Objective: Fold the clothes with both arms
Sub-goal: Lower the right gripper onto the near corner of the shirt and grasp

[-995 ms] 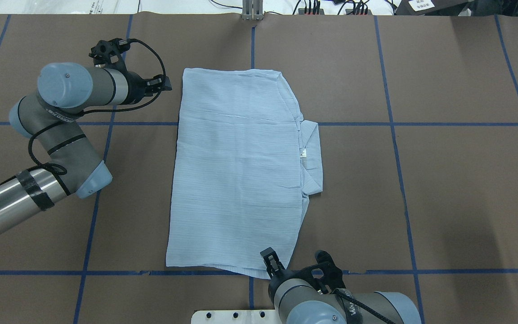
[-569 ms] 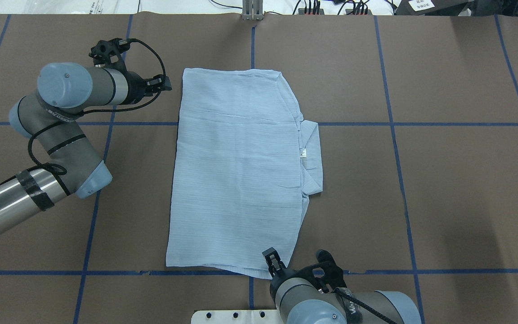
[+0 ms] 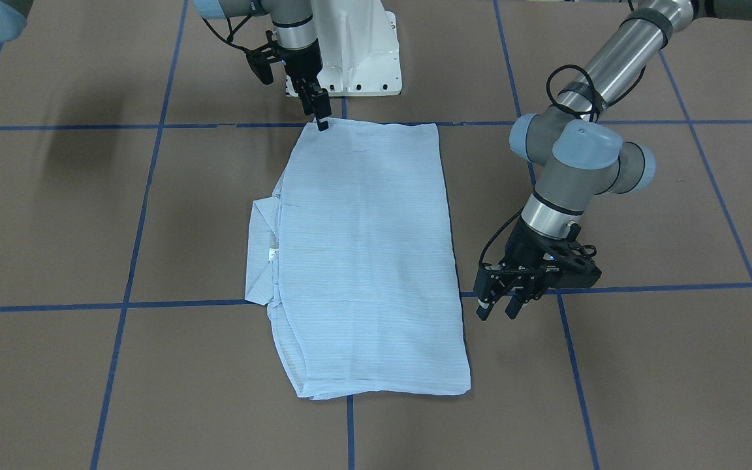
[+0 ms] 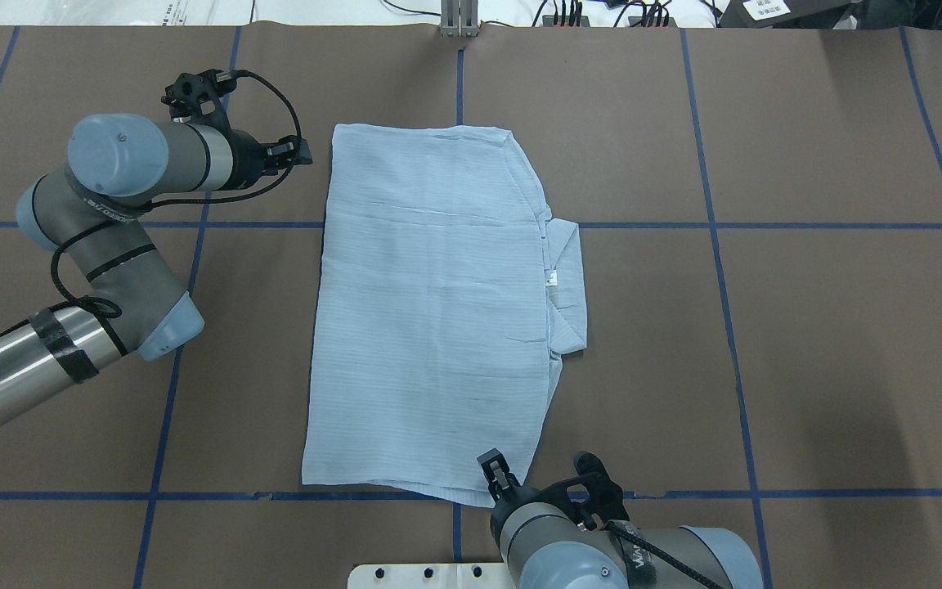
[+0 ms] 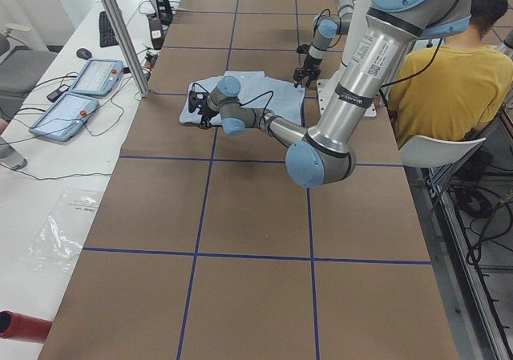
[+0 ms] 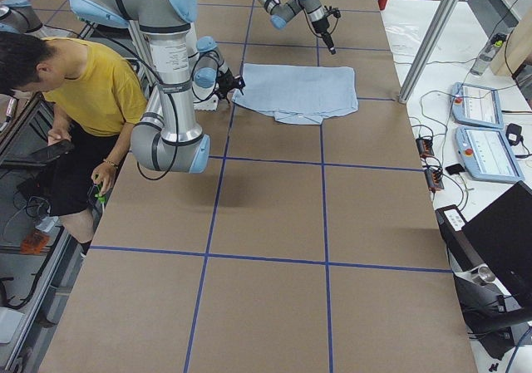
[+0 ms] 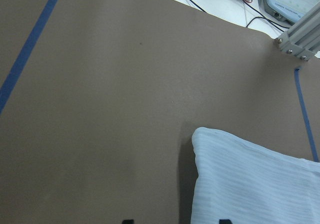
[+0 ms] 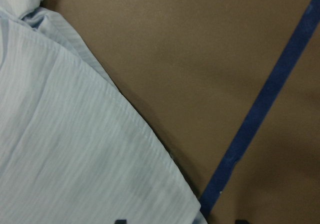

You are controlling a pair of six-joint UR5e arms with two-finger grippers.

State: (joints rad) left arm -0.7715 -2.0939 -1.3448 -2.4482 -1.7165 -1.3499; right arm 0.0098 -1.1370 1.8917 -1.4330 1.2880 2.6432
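The shirt (image 4: 430, 311) lies centred (collar (image 4: 567, 278) rightward), left hand (image 4: 302, 152) beside its far-left corner, right hand (image 4: 494, 474) at its near edge.

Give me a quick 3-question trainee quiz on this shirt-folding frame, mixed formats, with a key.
1. True or false: the left gripper is clamped on the shirt.
2. Multiple choice: the collar sticks out on which side of the folded shirt? A) the robot's left B) the robot's right C) the edge farthest from the robot
3. Fill in: the right gripper, over the shirt corner near the robot's base, has its jaws ___.

Key
1. False. The left gripper is open, beside the shirt's edge and off the cloth.
2. B
3. open
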